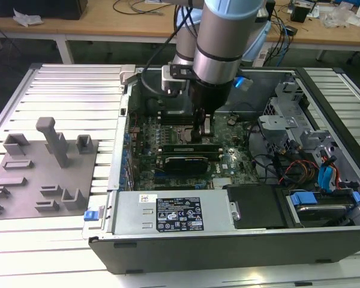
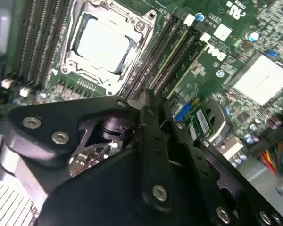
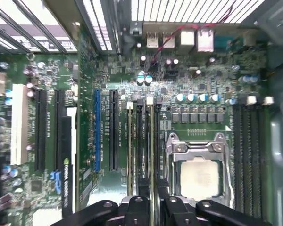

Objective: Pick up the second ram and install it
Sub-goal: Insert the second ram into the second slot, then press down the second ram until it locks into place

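While inside case, tool grips second ram.

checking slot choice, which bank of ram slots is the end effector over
The bank between the processor and the blue slot; the end effector is over it, not the far-side bank.

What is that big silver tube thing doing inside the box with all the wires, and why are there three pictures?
The big silver tube is a robot arm. The box is an open black computer case. One picture comes from a camera standing off the arm; two come from cameras riding near the arm's wrist. At the arm's tip is a black gripper, like a pinching hand, lowered over the green circuit board. Its fingers sit at the long memory slots, beside the square silver-topped processor. A thin dark memory stick stands on edge there. Outside the case lie gray plastic holder blocks.
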You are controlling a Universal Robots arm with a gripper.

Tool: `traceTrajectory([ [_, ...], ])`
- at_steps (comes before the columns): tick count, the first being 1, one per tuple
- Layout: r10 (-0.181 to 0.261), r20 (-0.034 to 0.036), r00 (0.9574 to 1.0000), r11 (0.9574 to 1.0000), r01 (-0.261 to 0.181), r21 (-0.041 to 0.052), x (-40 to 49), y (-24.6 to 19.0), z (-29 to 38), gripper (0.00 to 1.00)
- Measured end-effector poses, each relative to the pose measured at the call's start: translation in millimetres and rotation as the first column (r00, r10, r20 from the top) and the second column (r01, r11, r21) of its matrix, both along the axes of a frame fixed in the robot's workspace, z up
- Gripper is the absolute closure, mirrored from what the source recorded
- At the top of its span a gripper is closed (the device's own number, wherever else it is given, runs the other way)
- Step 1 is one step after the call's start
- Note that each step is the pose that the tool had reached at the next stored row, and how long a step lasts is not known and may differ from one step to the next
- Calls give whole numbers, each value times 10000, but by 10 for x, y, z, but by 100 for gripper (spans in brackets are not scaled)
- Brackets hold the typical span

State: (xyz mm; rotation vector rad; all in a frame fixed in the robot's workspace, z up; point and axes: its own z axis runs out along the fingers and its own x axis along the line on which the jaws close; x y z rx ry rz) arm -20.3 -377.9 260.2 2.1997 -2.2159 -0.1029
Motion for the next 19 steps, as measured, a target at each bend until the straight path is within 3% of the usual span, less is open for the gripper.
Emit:
traceTrajectory([
  [3, 1, 10, 10000, 10000, -1, -3, -1, 7, 69, 89],
  [12, 0, 11, 10000, 10000, 0, 14, -1, 6, 70, 89],
  [14, 0, -29, 10000, 10000, 0, 20, 116, 3, 46, 89],
  [16, -1, -62, 10000, 10000, 1, 19, 180, 3, 24, 89],
  [19, -1, -94, 10000, 10000, 1, 19, 267, -6, -60, 89],
])
